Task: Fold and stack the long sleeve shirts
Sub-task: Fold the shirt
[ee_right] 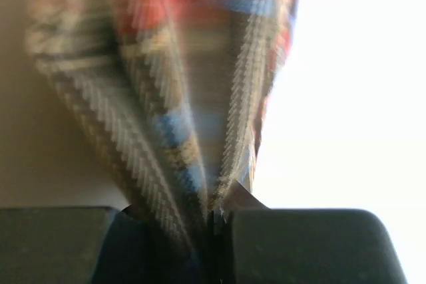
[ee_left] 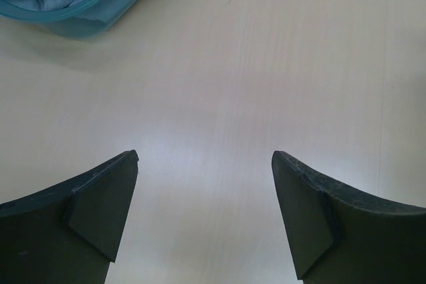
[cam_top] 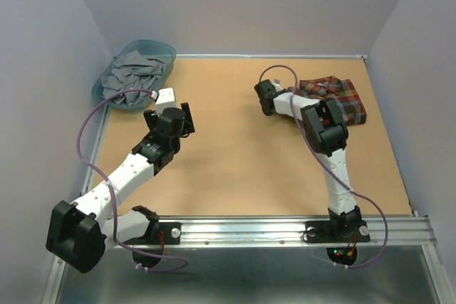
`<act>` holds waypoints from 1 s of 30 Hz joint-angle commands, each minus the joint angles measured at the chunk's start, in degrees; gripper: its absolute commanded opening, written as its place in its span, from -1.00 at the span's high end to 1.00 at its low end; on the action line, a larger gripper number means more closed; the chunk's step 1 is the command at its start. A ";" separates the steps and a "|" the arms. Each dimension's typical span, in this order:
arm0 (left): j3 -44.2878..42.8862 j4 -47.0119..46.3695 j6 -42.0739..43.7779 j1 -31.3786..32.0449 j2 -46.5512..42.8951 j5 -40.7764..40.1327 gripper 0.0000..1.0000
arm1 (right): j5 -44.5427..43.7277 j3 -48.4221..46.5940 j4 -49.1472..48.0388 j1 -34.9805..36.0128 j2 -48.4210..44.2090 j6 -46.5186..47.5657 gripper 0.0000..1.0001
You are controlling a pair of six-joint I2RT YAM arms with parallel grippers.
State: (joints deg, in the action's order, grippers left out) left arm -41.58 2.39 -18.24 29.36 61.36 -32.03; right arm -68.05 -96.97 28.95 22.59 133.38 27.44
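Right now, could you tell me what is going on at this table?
The right gripper is shut on a fold of the plaid shirt, which lies bundled at the far right of the table. The left gripper is open over bare table, holding nothing, near the basket of grey clothes in the far left corner.
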 commanded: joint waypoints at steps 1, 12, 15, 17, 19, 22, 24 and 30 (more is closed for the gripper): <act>-0.34 -2.13 0.75 -0.10 -0.28 -2.60 -0.86 | 2.82 0.64 -0.92 6.84 -3.13 -5.90 0.99; -0.78 -2.13 0.93 -0.19 1.13 -2.33 -0.86 | 22.75 -7.88 15.85 16.43 1.18 -22.16 0.45; -0.78 -3.35 0.84 -0.27 0.95 -2.42 -0.86 | 33.02 -14.37 22.27 18.54 0.74 -27.17 0.22; -0.78 -3.36 0.93 -0.27 0.86 -2.33 -0.86 | 38.84 -17.73 24.74 19.69 -0.48 -31.82 0.11; -0.87 -3.45 1.01 -0.53 0.78 -2.25 -0.86 | 48.13 -20.45 26.07 20.30 -3.81 -34.89 -0.03; -0.87 -3.45 1.01 -0.80 0.43 -1.90 -0.86 | 55.20 -21.59 26.16 20.30 -7.60 -37.27 -0.21; -0.87 -3.45 0.66 -0.89 -0.01 -1.11 -0.86 | 55.66 -21.68 26.16 20.30 -10.94 -37.63 -0.34; -1.48 -3.54 -1.09 -1.15 0.33 4.25 -0.85 | 53.99 -17.03 24.58 17.23 -16.92 -40.71 -0.32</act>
State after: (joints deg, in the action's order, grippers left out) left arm -41.58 1.10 -18.13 28.56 62.83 -30.59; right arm -16.05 -114.89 53.95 42.74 121.71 -8.99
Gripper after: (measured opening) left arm 0.928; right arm 0.685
